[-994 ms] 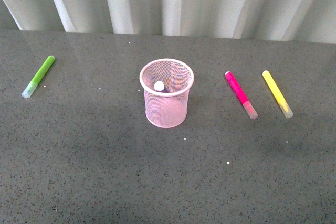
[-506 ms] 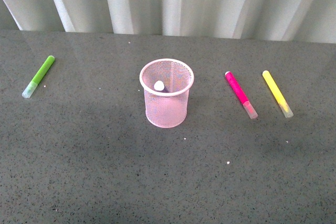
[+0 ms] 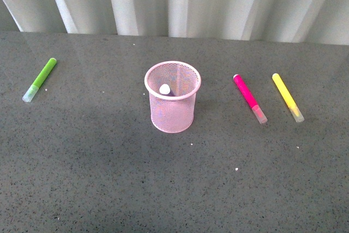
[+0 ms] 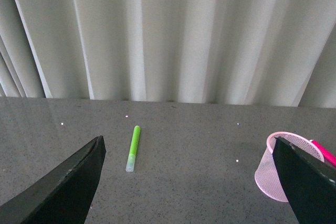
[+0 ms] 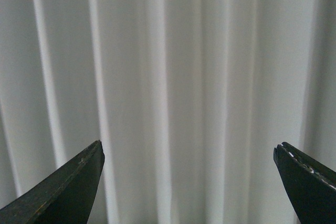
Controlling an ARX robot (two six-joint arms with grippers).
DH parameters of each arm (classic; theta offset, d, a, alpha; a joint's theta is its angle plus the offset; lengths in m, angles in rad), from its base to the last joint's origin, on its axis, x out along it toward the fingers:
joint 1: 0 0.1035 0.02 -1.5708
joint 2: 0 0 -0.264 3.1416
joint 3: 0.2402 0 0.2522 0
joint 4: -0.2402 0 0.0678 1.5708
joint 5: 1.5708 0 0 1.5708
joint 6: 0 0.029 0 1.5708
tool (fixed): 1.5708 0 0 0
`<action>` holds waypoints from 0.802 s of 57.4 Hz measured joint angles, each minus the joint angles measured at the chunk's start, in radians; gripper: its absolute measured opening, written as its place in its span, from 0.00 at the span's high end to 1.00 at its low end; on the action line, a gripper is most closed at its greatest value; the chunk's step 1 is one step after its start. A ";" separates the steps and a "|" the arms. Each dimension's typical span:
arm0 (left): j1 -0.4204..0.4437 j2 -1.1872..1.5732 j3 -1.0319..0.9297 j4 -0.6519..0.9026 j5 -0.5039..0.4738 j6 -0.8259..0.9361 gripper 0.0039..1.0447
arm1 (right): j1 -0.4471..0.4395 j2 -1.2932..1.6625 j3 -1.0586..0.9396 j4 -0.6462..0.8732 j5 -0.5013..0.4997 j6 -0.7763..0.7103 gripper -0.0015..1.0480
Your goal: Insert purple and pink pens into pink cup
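In the front view the pink cup [image 3: 173,115] stands upright mid-table. Inside it leans the purple pen [image 3: 165,89]; only its pale end and a dark sliver show through the mesh. To the cup's right the pink pen [image 3: 249,97] lies flat on the table, clear cap toward me. Neither gripper appears in the front view. My left gripper [image 4: 187,142] is open and empty, held well above the table, with the pink cup [image 4: 268,170] partly behind one finger and a sliver of the pink pen [image 4: 326,153] past it. My right gripper [image 5: 187,148] is open, empty, and faces only curtain.
A yellow marker [image 3: 287,97] lies right of the pink pen, roughly parallel to it. A lime-green marker [image 3: 40,79] lies at the far left and shows as the green marker [image 4: 133,148] in the left wrist view. A white curtain [image 3: 180,1] backs the grey table [image 3: 109,178].
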 joint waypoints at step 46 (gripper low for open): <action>0.000 0.000 0.000 0.000 0.000 0.000 0.06 | 0.232 1.399 1.028 -0.816 0.228 -0.096 0.07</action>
